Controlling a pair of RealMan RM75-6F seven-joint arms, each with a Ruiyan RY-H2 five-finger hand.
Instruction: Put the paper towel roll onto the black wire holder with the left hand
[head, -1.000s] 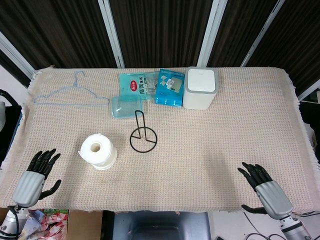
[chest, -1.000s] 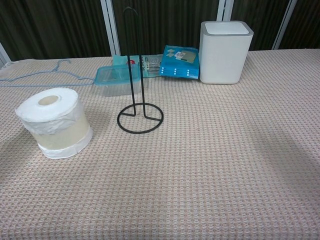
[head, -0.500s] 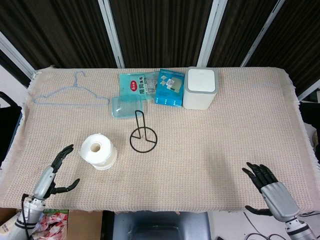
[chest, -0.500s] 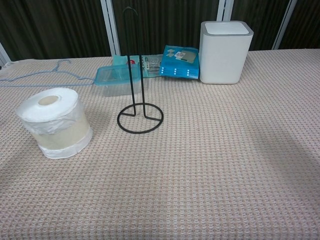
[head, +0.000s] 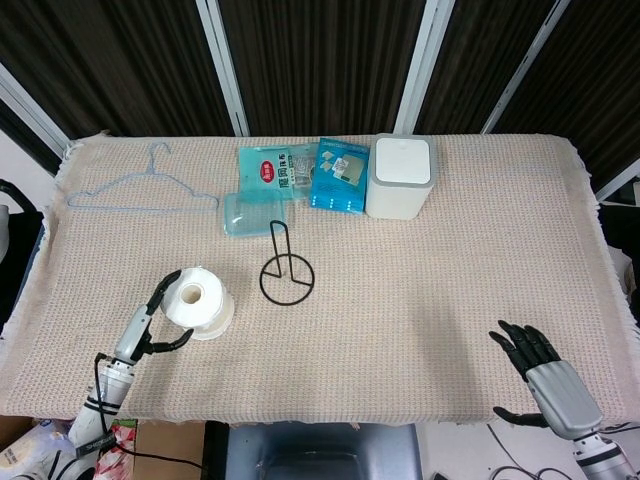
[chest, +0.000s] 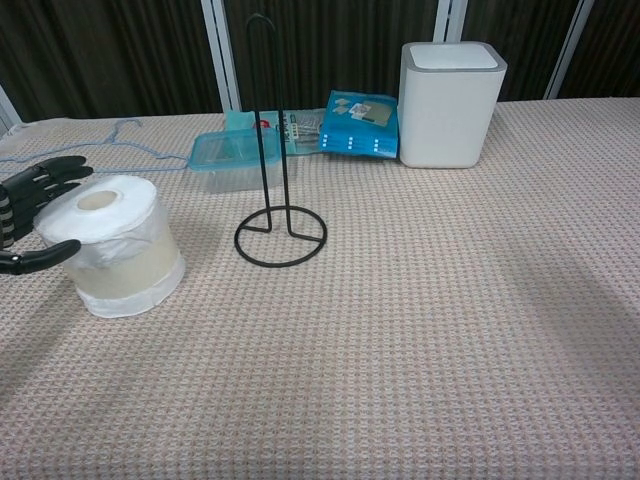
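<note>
Head view: left hand (head: 152, 322) sits at the near-left side of the paper towel roll (head: 200, 301), fingers apart and cupped toward it, thumb up near the top rim. Contact cannot be confirmed from here; nothing is lifted, so the hand reads as open and empty. Roll stands on end on the table (head: 430, 290), core hole up, just beyond the fingertips. Black wire holder (head: 285, 270) is upright, further from the hand than the roll, on the roll's far-right side, close to it but apart. Right hand (head: 545, 380) rests well away at the near-right table edge, fingers spread, holding nothing. Beyond the holder: blue hanger (head: 140, 190), clear plastic box (head: 250, 215), two blue packets (head: 305, 172), white bin (head: 402, 177).

Chest view: left hand (chest: 30, 215) enters at the left edge. Fingers (chest: 52, 172) arch over the roll's (chest: 115, 245) upper rim and the thumb lies by the near side of its upper part; the hand brackets the roll but has not visibly closed. Holder (chest: 272, 150) shows a tall narrow loop rising from a ring base, on the far side of the roll from the hand. Right hand is not visible here.

Judgement: step in hand is the approach-to-grasp, with transfer not begun. Next move calls for closing around the roll's side, lifting above the loop top, centring the core hole over it and lowering straight. Risks: squashing the soft roll, tipping the light holder.
</note>
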